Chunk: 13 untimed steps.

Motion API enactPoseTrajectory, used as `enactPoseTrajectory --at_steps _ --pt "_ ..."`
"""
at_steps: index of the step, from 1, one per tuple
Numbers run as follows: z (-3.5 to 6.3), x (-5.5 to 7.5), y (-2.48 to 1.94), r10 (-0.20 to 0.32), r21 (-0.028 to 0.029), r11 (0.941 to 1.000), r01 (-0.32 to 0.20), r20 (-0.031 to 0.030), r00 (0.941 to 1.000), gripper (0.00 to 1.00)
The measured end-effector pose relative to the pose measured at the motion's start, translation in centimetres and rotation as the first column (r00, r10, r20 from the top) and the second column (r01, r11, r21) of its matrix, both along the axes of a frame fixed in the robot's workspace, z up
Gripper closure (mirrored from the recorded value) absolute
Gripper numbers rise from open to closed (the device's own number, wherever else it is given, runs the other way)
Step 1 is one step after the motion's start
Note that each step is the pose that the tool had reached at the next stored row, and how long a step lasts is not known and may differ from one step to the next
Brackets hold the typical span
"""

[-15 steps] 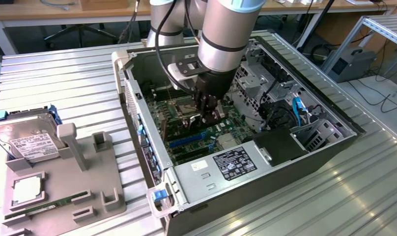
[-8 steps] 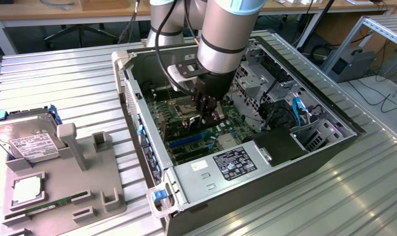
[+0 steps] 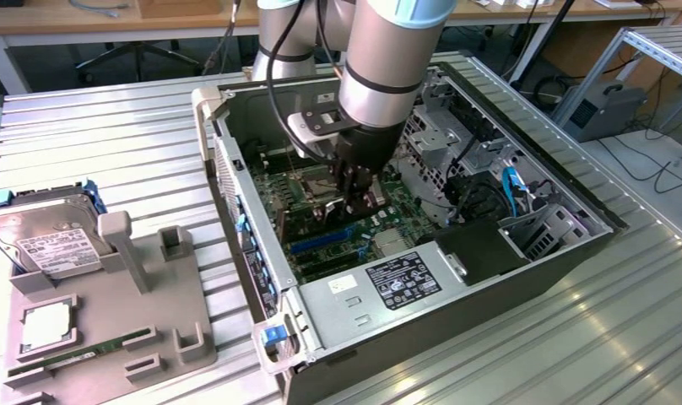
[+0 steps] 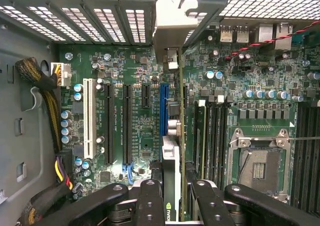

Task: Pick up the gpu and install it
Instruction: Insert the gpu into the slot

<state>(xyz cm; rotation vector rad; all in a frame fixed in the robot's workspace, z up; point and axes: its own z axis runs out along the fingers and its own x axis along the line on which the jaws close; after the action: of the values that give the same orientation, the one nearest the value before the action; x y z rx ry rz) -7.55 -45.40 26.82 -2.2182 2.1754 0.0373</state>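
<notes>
My gripper is deep inside the open computer case, just above the motherboard. It is shut on the gpu, which the wrist view shows edge-on between the two black fingers, with my gripper astride it. The card's silver bracket reaches the slotted rear wall of the case. The card runs just beside the blue expansion slot; whether it sits in a slot I cannot tell. From the exterior view, much of the gpu's dark card shows under the fingers, stretching out to both sides.
Black expansion slots, a white slot and the open processor socket lie on the board. The power supply fills the case's near end. A grey fixture at the exterior view's left holds a hard drive and memory stick.
</notes>
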Motion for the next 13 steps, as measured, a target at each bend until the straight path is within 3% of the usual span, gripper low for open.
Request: enactPoseTrajectory --at_steps 13 --pt "-0.71 -0.02 0.00 0.000 -0.0003 1.0000 0.000 -0.0001 1.0000 0.73"
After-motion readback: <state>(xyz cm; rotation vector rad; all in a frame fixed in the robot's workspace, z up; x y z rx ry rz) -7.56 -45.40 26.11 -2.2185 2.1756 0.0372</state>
